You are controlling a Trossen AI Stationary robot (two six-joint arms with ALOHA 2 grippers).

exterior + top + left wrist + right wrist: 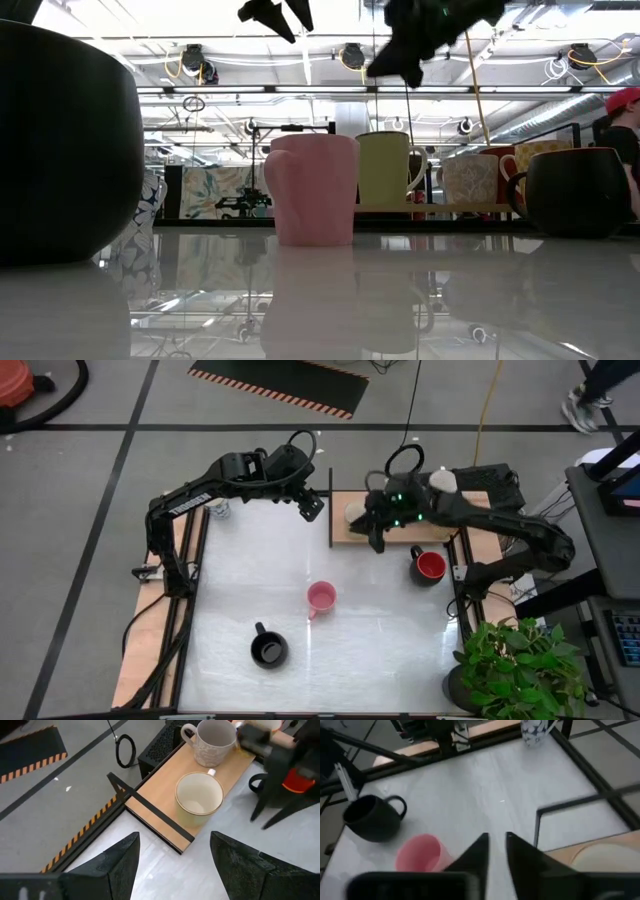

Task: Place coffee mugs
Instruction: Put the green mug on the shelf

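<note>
On the wooden tray (345, 538) at the table's far right stand a cream mug (199, 795) and a speckled pale mug (215, 740), both upright on their bases. My left gripper (175, 855) hovers open just left of the tray, the cream mug beyond its fingers. My right gripper (496, 840) is closing over the tray's near edge (377, 540), with nothing in it. On the white table stand a pink mug (321, 597), a black mug (268, 650), a dark mug with a red inside (430, 565) and a white mug with blue marks (220, 510).
A potted plant (515, 660) stands at the table's near right corner. Black frame rails (190, 590) run along both sides of the table, and a thin black bar (150, 807) crosses the tray's left end. Bare white tabletop lies between the pink mug and the tray.
</note>
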